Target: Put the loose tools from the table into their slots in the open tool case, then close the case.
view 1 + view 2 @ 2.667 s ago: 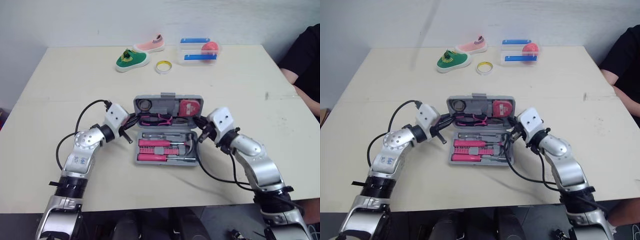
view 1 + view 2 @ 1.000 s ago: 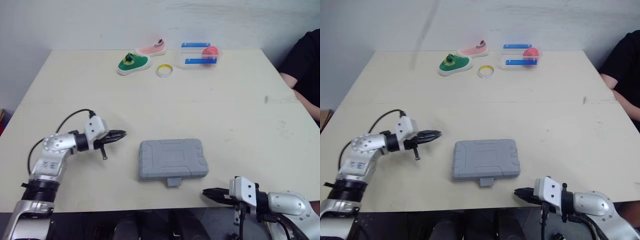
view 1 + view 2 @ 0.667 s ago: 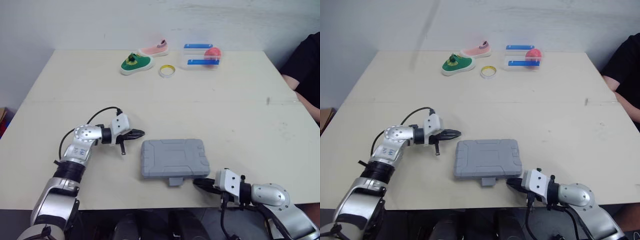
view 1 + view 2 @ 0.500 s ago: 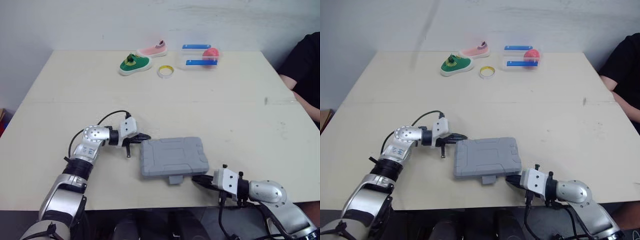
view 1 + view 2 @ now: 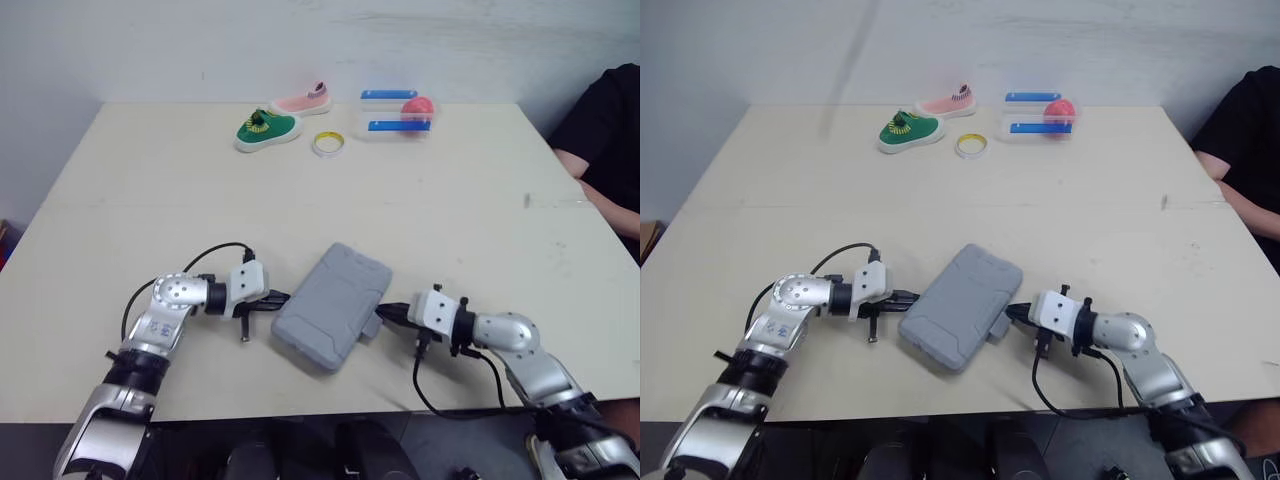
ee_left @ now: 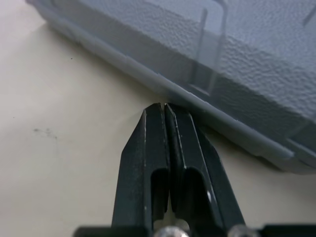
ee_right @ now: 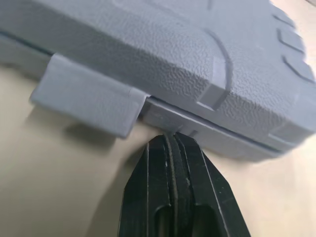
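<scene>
Item 1: tool case (image 5: 332,304), grey moulded plastic, lid down on its base, lying flat on the table (image 5: 470,230) at the 6 o'clock part of the tabletop, turned askew so that its long axis runs from 1 o'clock to 7 o'clock. No tools lie loose around it. Its latch tab (image 7: 89,101) projects from the long side facing 4 o'clock; whether it is snapped home cannot be told. Item 2: left gripper (image 6: 163,106), at 9 o'clock of the case, its two black fingers pressed flat together with nothing between them, tips at the lower edge of the case wall and touching it or very nearly so. Item 3: right gripper (image 7: 170,136), at 3 o'clock of the case, fingers likewise closed tight on nothing, tips against the seam of the case just beside the latch tab. Item 4: far-edge group, at 12 o'clock of the case and well apart from it: a green shoe (image 5: 266,128), a pink shoe (image 5: 302,98) just behind it, a roll of tape (image 5: 326,144), and a clear box with blue bars (image 5: 392,112) holding a pink-red object (image 5: 421,106). Item 5: a person's arm in a black sleeve (image 5: 600,130), at the 2 o'clock edge of the table.
</scene>
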You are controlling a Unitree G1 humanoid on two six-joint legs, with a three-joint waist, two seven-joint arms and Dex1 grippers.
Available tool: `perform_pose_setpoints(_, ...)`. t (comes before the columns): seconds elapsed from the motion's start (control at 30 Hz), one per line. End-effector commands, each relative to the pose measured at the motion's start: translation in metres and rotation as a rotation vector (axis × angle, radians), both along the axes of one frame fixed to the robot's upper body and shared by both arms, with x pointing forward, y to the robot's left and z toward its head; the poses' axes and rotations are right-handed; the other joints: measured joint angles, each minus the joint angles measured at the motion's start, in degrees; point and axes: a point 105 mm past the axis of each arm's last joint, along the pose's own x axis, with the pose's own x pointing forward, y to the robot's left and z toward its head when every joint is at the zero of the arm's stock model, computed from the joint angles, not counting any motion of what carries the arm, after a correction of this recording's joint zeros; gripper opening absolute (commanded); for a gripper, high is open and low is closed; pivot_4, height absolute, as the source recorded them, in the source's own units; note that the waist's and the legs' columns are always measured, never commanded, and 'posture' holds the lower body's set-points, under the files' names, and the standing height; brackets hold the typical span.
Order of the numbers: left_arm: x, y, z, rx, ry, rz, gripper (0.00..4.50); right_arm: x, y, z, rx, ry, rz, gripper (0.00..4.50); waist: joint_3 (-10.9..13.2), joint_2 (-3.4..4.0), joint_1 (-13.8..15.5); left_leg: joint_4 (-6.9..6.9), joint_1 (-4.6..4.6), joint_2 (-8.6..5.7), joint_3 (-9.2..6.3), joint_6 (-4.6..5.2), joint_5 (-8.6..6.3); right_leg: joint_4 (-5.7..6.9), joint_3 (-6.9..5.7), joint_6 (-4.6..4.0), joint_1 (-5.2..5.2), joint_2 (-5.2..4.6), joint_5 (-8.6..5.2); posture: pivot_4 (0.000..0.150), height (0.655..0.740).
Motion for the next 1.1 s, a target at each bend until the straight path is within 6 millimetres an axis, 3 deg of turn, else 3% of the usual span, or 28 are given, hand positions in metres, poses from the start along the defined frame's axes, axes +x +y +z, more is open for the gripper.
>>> perform_pose_setpoints(0.03, 0.001, 0.013, 0.007, -0.016, -0.044, 0.096, 0.06, 0.008, -0.02, -0.019, -0.063, 0.094, -0.113, 0.0, 0.0, 0.0, 0.0, 0.01, 0.0, 0.0, -0.02, 0.01, -0.01, 0.0, -0.01, 0.0, 0.0, 0.0, 0.0, 0.15, 0.74)
perform_pose_setpoints(0.23, 0.013, 0.022, 0.027, -0.105, -0.093, 0.222, 0.06, 0.003, -0.029, -0.014, -0.05, 0.1, -0.12, 0.0, 0.0, 0.01, 0.5, 0.04, -0.02, -0.04, -0.09, 0.08, -0.05, -0.01, -0.1, -0.01, 0.06, -0.11, 0.0, 0.15, 0.74)
perform_pose_setpoints(0.33, 0.011, 0.007, 0.057, -0.194, -0.136, 0.152, 0.06, -0.003, -0.037, -0.01, 0.014, 0.117, -0.171, 0.0, 0.0, 0.01, 1.6, 0.06, -0.09, -0.06, -0.1, 0.12, -0.09, -0.07, -0.11, -0.01, 0.05, -0.13, 0.0, 0.15, 0.74)
perform_pose_setpoints(0.47, -0.012, -0.022, 0.095, -0.288, -0.15, -0.053, 0.06, -0.018, -0.048, 0.004, 0.106, 0.106, -0.207, 0.0, 0.0, 0.05, 2.3, 0.13, -0.19, -0.12, -0.08, 0.11, -0.17, -0.19, -0.1, 0.0, 0.07, -0.2, 0.0, 0.15, 0.74)
perform_pose_setpoints(0.53, -0.024, -0.039, 0.104, -0.302, -0.119, -0.156, 0.06, -0.028, -0.054, 0.009, 0.141, 0.127, -0.226, 0.0, 0.0, 0.08, 2.3, 0.12, -0.19, -0.13, -0.04, 0.07, -0.19, -0.26, -0.08, 0.01, 0.09, -0.19, 0.0, 0.15, 0.74)
perform_pose_setpoints(0.7, -0.024, -0.072, 0.083, -0.157, -0.099, -0.258, 0.06, -0.044, -0.047, 0.031, 0.234, 0.079, -0.199, 0.0, 0.1, 0.25, 1.8, 0.11, -0.14, -0.11, -0.01, 0.08, -0.22, -0.29, 0.01, 0.05, 0.08, -0.02, 0.02, 0.15, 0.74)
perform_pose_setpoints(0.87, -0.007, -0.095, 0.056, -0.037, -0.107, -0.269, 0.06, -0.06, -0.027, 0.027, 0.215, 0.108, -0.132, 0.0, 0.1, 0.28, 1.2, 0.08, -0.11, -0.17, -0.06, 0.06, -0.19, -0.29, 0.08, 0.09, 0.06, 0.17, 0.04, 0.15, 0.74)
perform_pose_setpoints(1.1, -0.012, -0.108, 0.032, -0.002, -0.037, -0.338, 0.06, -0.053, -0.015, 0.024, 0.221, 0.072, -0.118, 0.0, 0.2, 0.32, 1.3, 0.09, -0.19, -0.08, -0.02, 0.02, -0.21, -0.29, 0.09, 0.05, -0.04, 0.13, -0.01, 0.15, 0.74)
